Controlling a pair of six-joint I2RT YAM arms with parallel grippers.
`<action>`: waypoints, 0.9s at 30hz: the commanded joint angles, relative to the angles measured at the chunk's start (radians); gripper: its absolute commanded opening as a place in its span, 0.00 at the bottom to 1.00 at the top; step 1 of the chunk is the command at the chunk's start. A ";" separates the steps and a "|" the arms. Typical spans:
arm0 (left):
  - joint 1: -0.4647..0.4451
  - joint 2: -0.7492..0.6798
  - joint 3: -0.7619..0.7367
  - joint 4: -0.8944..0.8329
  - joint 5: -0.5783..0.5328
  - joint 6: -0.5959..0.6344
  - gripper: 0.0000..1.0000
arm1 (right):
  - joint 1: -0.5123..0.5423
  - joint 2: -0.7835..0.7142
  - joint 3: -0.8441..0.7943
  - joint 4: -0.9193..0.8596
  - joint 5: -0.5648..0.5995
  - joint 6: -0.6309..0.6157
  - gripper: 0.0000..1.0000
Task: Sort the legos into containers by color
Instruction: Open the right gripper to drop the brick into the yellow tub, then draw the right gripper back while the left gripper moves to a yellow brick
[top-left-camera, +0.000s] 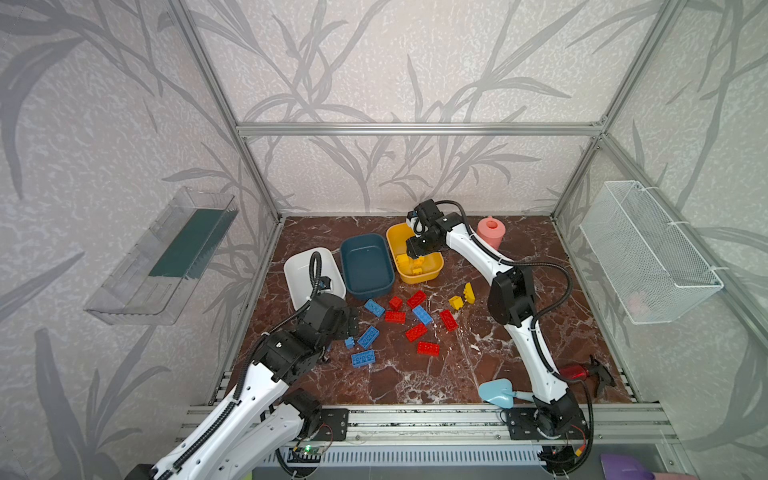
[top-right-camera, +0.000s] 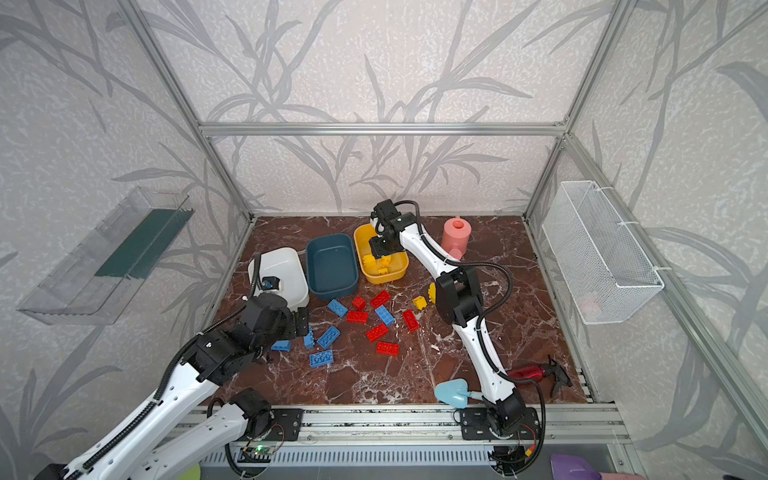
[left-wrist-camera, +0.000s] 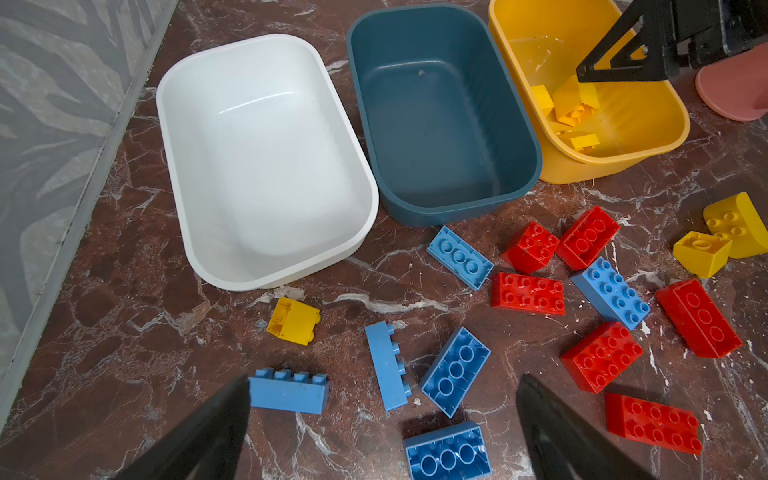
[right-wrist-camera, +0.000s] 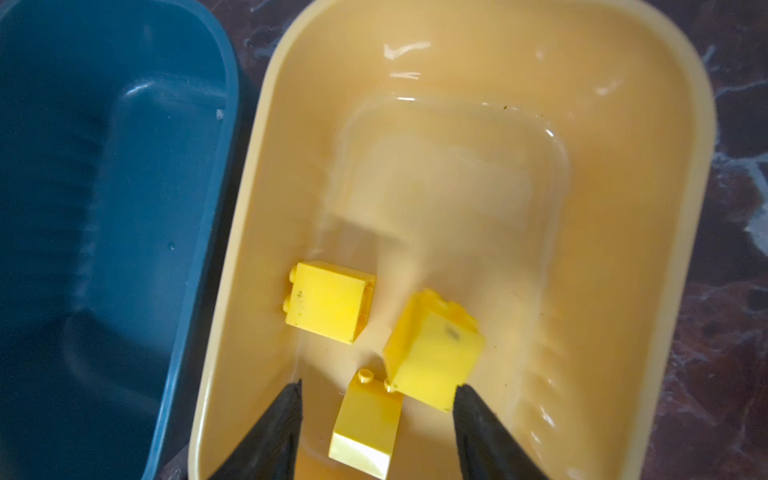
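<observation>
Over the yellow tub (right-wrist-camera: 457, 166) at the back of the marble counter (left-wrist-camera: 124, 291), the right end effector (right-wrist-camera: 376, 388) hangs with its jaws partly apart, gripping nothing so far as the view shows: three yellow bricks (right-wrist-camera: 328, 301) lie inside the tub, one blurred brick (right-wrist-camera: 432, 349) just beside a fingertip. The teal tub (left-wrist-camera: 436, 124) and the white tub (left-wrist-camera: 266, 166) stand in a row beside it. Nearer the front, the left end effector (left-wrist-camera: 384, 378) hovers wide open above scattered blue bricks (left-wrist-camera: 455, 370), while red bricks (left-wrist-camera: 528, 293) and three more loose yellow bricks (left-wrist-camera: 293, 320) lie on the counter in front of the tubs.
</observation>
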 joint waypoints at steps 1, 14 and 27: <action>0.015 0.010 0.018 -0.022 -0.008 -0.001 0.99 | 0.006 -0.022 0.031 -0.012 -0.013 -0.017 0.66; 0.205 0.060 0.023 -0.025 0.101 -0.026 0.98 | 0.028 -0.561 -0.685 0.486 -0.002 0.030 0.84; 0.274 0.149 -0.037 0.000 0.139 -0.146 0.93 | 0.080 -1.114 -1.430 0.778 0.027 0.143 0.99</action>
